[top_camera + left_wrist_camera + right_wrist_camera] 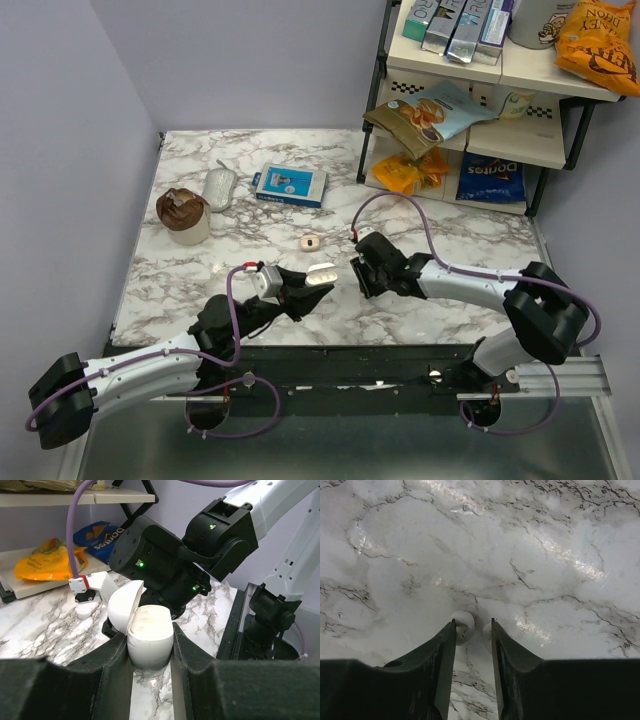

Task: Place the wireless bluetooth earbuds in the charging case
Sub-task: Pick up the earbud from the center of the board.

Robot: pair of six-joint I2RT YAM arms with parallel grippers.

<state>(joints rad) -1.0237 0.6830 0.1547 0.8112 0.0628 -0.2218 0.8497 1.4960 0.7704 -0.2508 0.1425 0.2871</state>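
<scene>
Left tool (pixel 149 642) gripped open-lidded case (pixel 150 627) above near counter (pixel 250 230). Right tool (pixel 473 623), just right: jaws stood part-open, white earbuds (pixel 464 622) at tips; hold could not be told.

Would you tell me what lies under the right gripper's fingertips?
Two white earbuds rest on the marble table at the tips of the right gripper; its fingers cover their near sides.

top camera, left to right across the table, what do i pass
brown-topped cup → grey mouse-like thing → open charging case in the jaws of the left gripper → right gripper → snack shelf. blue box and small tan case overlap the charging case, so left out
</scene>
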